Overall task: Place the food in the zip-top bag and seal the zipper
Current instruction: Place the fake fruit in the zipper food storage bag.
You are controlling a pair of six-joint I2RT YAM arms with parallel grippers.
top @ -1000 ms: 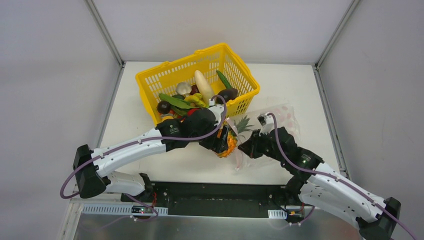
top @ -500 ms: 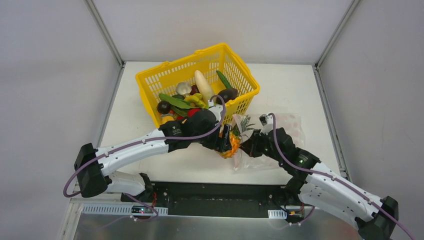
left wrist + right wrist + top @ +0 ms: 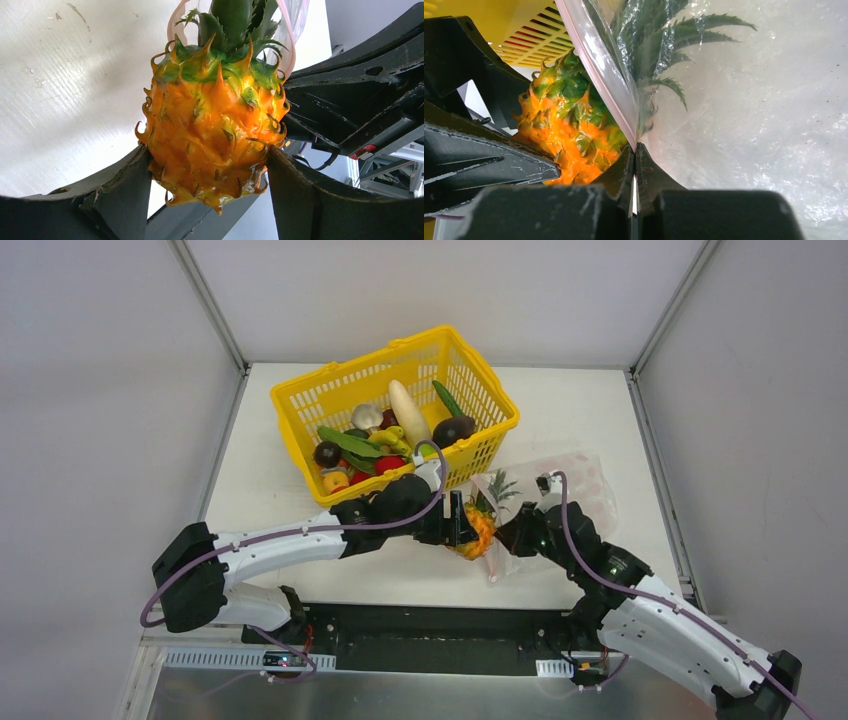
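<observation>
Pineapple, a toy with an orange body and green crown, shows in the overhead view just in front of the yellow basket, at its near right corner. The left gripper has its jaws clamped on the fruit's body. The crown points toward the bag, which lies on the table to the right of the basket's near corner, and the leaves are already past the bag's mouth. The right gripper meets the bag's near edge just right of the pineapple. The basket holds the rest of the food, including a white radish and a dark avocado. In the left wrist view, two black fingers press the fruit's sides, and the pink zipper runs up both sides of the crown. In the right wrist view, the right jaws are pinched tight on the zipper at the mouth's edge. The leaves show through the clear plastic, the orange body is outside the mouth, and the basket's lattice lies behind it.
</observation>
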